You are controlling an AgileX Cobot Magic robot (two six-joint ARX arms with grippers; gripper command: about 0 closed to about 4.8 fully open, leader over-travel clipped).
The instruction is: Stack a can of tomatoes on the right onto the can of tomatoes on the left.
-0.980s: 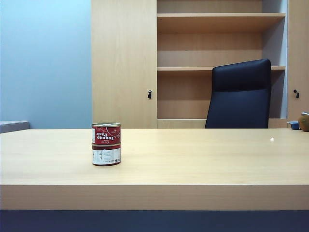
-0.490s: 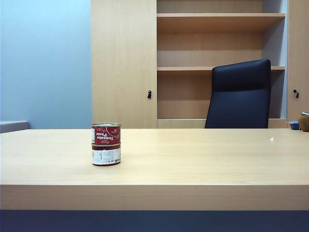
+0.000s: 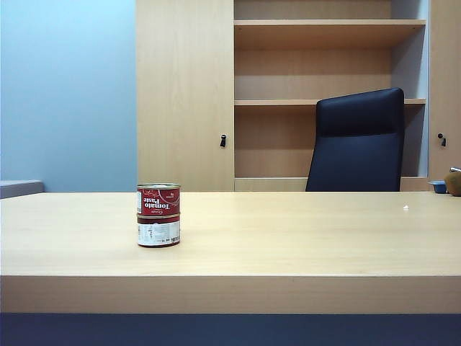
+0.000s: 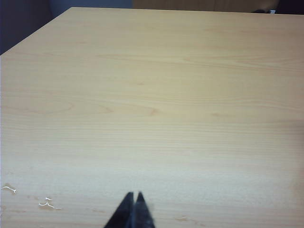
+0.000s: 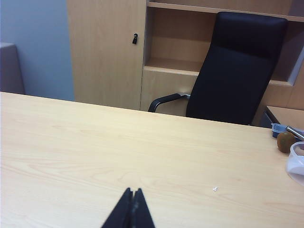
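nearest, in the left wrist view: left pincer (image 4: 134, 195), fingertips pressed together, holding nothing, hovering over bare desk (image 4: 156, 95). in the right wrist view: right pincer (image 5: 132, 191), likewise closed tight and empty, poised above the desk with a small white speck (image 5: 214, 189) just ahead. neither can in sight from either wrist camera; neither arm visible in the exterior view.

farther out, on the left part of the desk in the exterior view: red tomato paste can (image 3: 158, 200) sitting squarely on top of a white-labelled can (image 3: 158, 232), both upright, long axes vertical, edges lined up. judging from this, stacking looks complete, with no can left on the right side. which arm sits nearer the stack cannot be told.

beyond the desk: black office chair (image 3: 356, 140) to the right, wooden shelving (image 3: 328, 65) behind, cabinet door (image 3: 185, 94), pale blue wall (image 3: 65, 86).
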